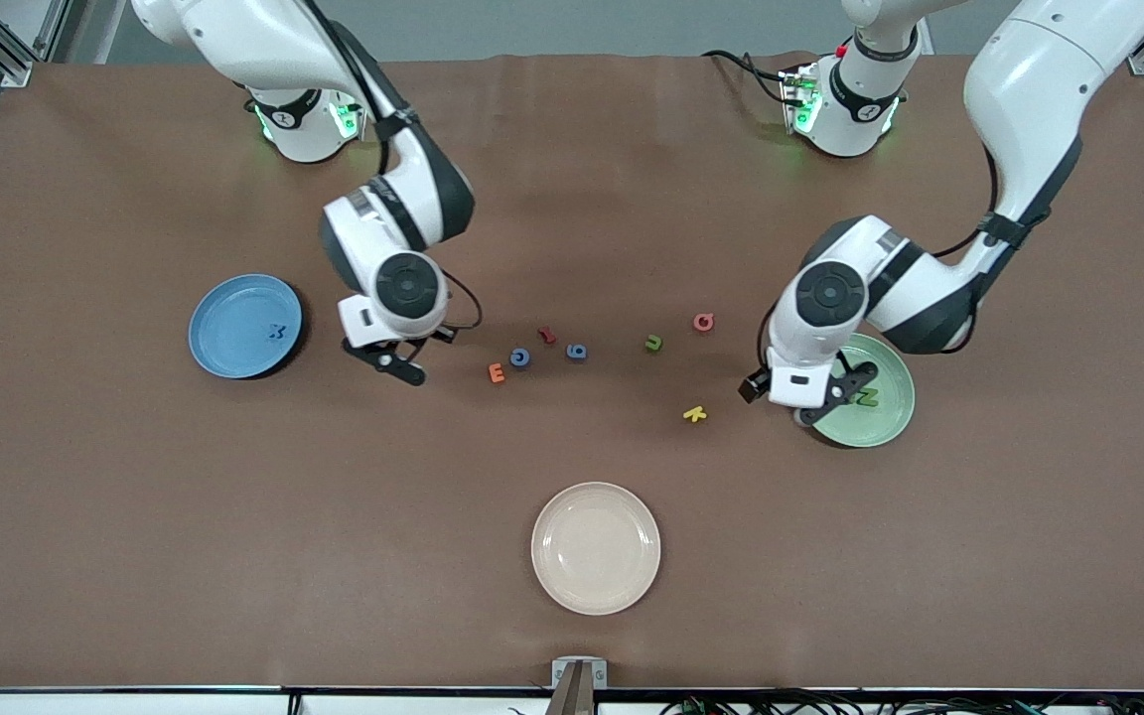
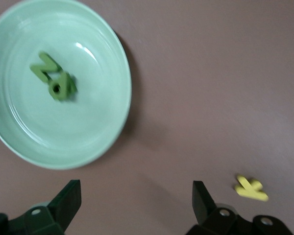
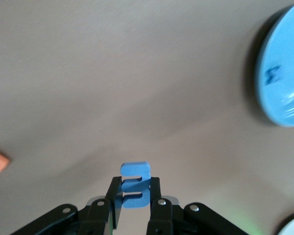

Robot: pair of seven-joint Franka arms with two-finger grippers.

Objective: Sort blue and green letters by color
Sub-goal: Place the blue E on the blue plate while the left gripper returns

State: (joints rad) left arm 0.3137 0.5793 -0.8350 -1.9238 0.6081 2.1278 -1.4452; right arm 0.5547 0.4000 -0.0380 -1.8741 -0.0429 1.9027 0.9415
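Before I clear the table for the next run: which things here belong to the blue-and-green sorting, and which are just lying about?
Part of the job:
blue plate with a blue letter in it
green plate with two green letters
blue letter gripped by the right gripper
two loose blue letters
loose green letter

Lying about:
yellow K
orange E
red letter
pink letter
cream plate

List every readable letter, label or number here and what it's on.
"E": orange piece on the table.
"K": yellow piece on the table.
"Q": pink piece on the table.
"N" or "Z": green piece in the green plate.
The other pieces are too small to tell; no printed labels readable.
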